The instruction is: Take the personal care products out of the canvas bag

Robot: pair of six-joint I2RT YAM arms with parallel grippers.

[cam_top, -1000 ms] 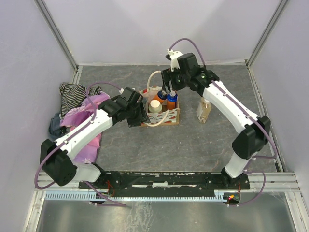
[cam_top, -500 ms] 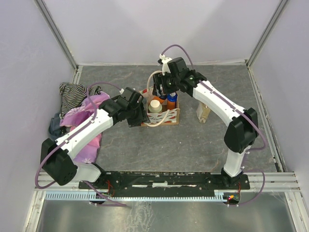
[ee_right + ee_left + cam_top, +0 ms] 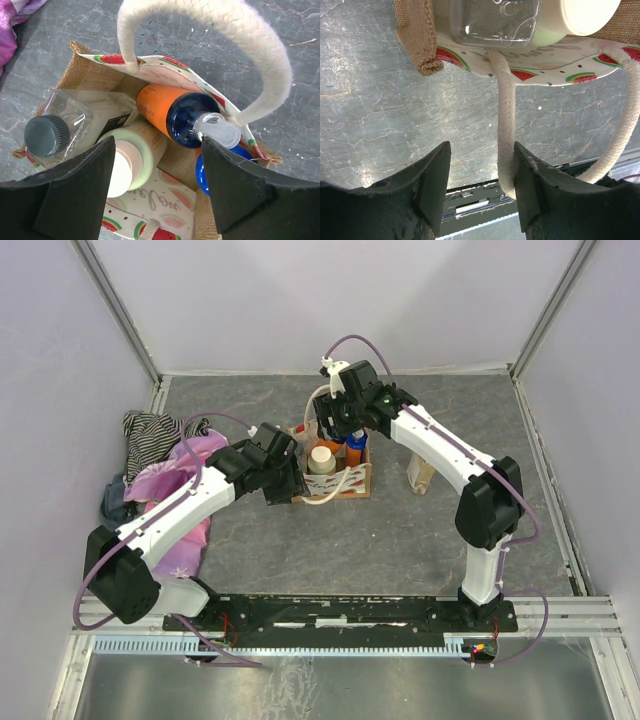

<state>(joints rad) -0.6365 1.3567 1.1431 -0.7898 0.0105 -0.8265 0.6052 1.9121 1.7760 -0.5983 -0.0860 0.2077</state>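
At the left edge of the grey stone-look tabletop (image 3: 400, 540) we see a black-and-white striped cloth (image 3: 148, 428) heaped with a pink cloth (image 3: 170, 490). Next comes the left end effector (image 3: 283, 483), low at the near left corner of the small boxy tan-and-cream canvas bag (image 3: 352, 483). In its wrist view its jaws stand apart, gripping nothing, and the bag's cream rope handle (image 3: 506, 125) passes between them, close to one finger; we cannot tell if it touches.

Directly above the bag's open mouth hangs the right end effector (image 3: 335, 430), jaws spread wide and empty. Below it, inside the bag, lie a clear plastic bottle with a dark cap (image 3: 50, 132), a beige bottle with a cream cap (image 3: 127, 165) and an orange bottle with a blue-and-white pump top (image 3: 175, 112), with a second blue top (image 3: 210, 172) beside it.

Further right, a beige bottle with a pale cap (image 3: 418, 478) stands on the tabletop, well apart from the bag and partly hidden by the right arm.
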